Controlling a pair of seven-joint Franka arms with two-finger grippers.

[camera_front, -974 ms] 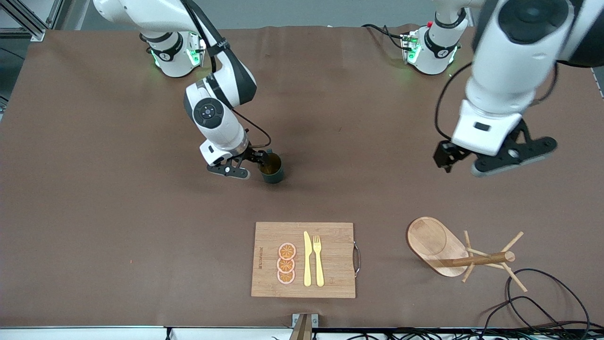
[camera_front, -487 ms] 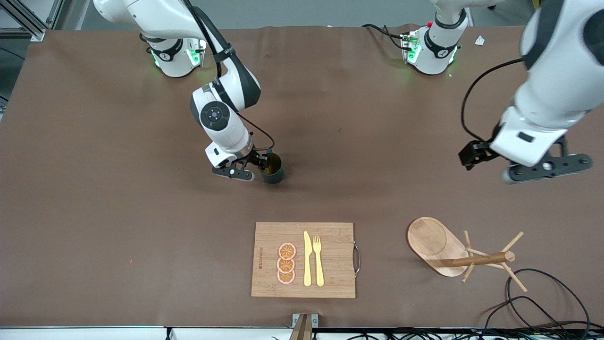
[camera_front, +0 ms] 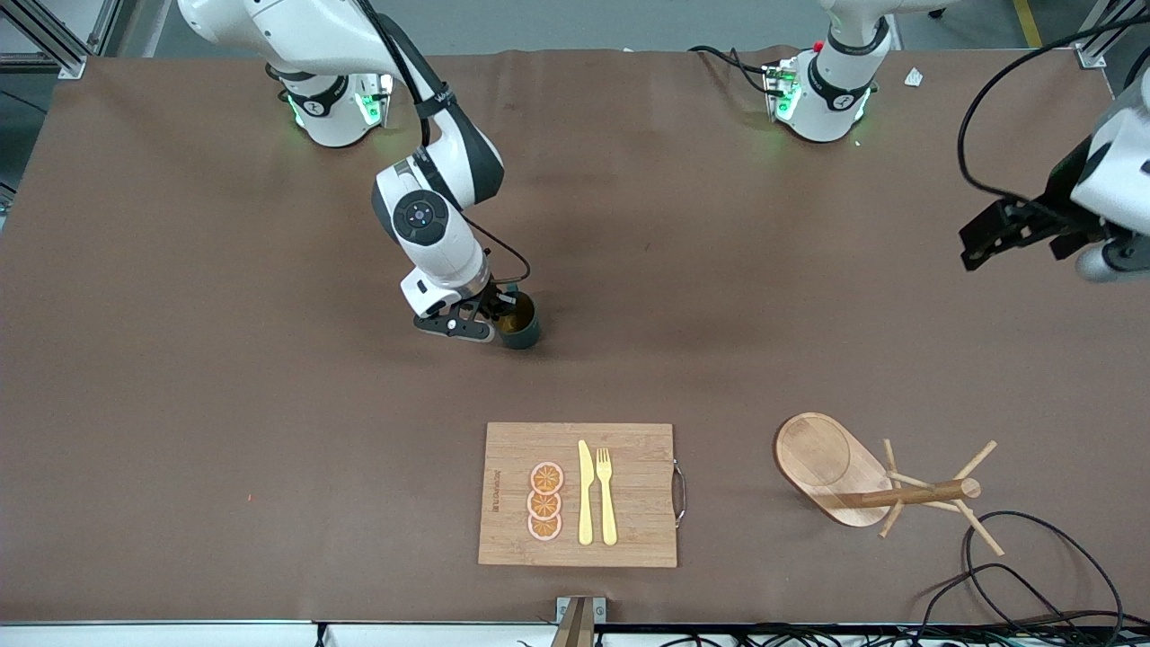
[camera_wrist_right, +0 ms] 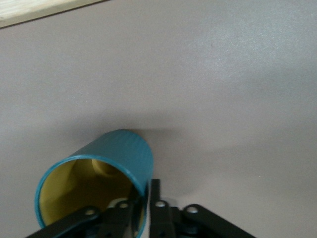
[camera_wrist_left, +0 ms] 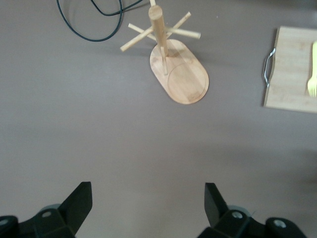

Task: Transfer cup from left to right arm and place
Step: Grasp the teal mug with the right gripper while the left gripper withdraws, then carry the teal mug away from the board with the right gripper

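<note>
The dark teal cup with its ochre inside stands mid-table, on or just above the brown cloth; I cannot tell which. My right gripper is shut on its rim. In the right wrist view one finger is inside the cup and one outside, the gripper pinching the wall. My left gripper is up in the air at the left arm's end of the table, partly cut by the frame edge. In the left wrist view it is open and empty over bare cloth.
A wooden cutting board with a yellow knife, a fork and orange slices lies nearer the front camera than the cup. A wooden peg rack lies toward the left arm's end, also in the left wrist view. Black cable loops beside it.
My left arm has swung away from the middle toward its own end of the table. My right wrist has shifted slightly at the cup. The cup has stayed in place.
</note>
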